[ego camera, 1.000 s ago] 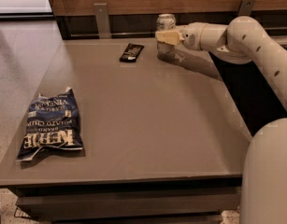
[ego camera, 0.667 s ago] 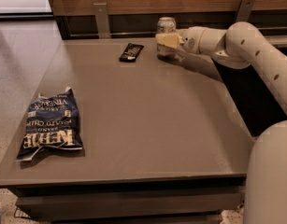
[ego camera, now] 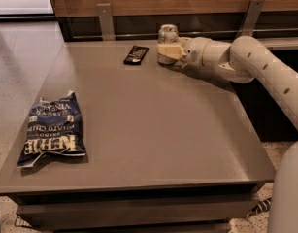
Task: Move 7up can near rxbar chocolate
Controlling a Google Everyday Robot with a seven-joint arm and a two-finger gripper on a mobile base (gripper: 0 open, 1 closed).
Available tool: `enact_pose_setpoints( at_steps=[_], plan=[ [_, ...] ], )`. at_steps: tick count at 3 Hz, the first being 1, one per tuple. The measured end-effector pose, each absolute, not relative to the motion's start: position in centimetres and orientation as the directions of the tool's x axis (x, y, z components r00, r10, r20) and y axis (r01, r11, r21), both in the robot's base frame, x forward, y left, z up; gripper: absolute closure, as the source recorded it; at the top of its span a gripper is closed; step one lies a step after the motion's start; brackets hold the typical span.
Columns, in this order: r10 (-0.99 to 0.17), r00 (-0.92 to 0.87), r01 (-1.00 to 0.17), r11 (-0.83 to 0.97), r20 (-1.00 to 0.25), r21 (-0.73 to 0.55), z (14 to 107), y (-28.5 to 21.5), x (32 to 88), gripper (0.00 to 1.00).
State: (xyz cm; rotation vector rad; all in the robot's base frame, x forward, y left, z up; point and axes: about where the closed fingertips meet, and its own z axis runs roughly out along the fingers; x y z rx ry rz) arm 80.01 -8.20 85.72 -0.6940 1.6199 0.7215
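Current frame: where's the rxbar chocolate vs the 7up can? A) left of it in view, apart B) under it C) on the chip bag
A: rxbar chocolate lies left of the 7up can with a gap; the hand grips the can at the far edge of the table.

At the counter's far edge the gripper clasps the upright can, jaws about its lower half. The bar lies near, to its left; a chip bag lies well apart, front left.
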Motion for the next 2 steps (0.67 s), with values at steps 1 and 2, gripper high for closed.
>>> enact_pose_setpoints(
  at_steps=[1,2],
  plan=[
    [-0.055,-0.145,-0.772,0.630,-0.988,0.078,85.83,-8.06,79.93,0.84],
    [-0.055,-0.145,-0.772,0.630,-0.988,0.078,85.89,-8.05,79.93,0.60]
  ],
)
